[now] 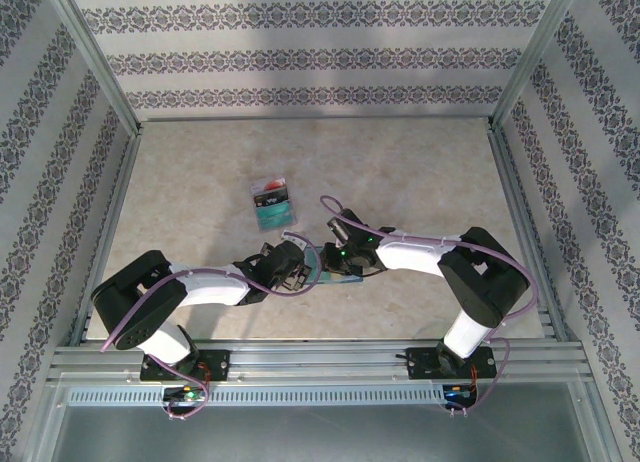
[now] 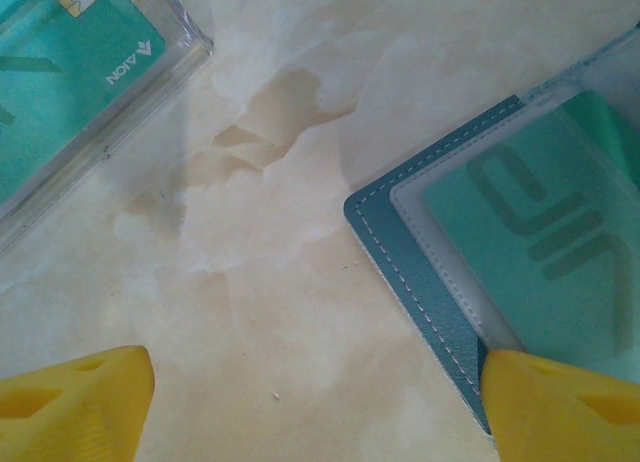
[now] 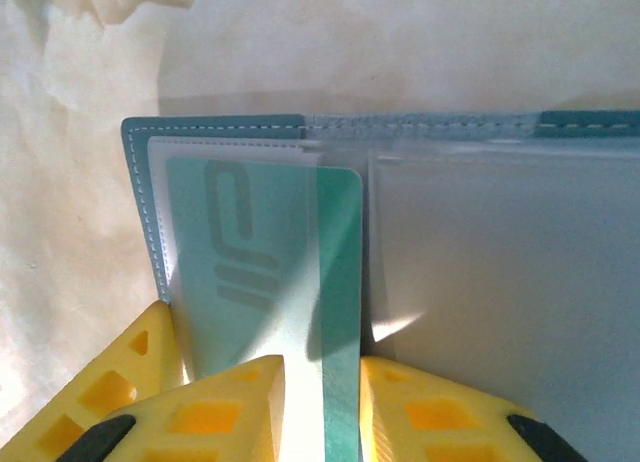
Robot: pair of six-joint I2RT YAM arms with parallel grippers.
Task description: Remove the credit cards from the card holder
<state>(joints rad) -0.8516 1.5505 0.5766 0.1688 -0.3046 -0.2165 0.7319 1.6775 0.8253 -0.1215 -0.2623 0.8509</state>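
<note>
Converging on the holder (image 1: 337,274) near the table's (image 1: 420,172) front edge, the left gripper (image 1: 293,266) comes in from the left and the right gripper (image 1: 341,252) from the right in the top view, while a card in a clear case lies farther back. From the left wrist, the left gripper (image 2: 312,384) stands spread wide and grasps nothing. The holder's (image 2: 395,237) stitched corner lies ahead of the gap and one edge reaches the right-hand finger (image 2: 560,407), with a teal card (image 2: 530,252) under its clear pocket. From the right wrist, the holder (image 3: 145,212) lies open and the card (image 3: 255,272) sits in the left pocket, long axis running straight toward the right gripper (image 3: 322,387), whose narrowed fingers (image 3: 230,412) span only the card's right-hand part. Whether they pinch it cannot be told. The right arm is judged nearer to the card, so the draw would likely run back along that axis.
</note>
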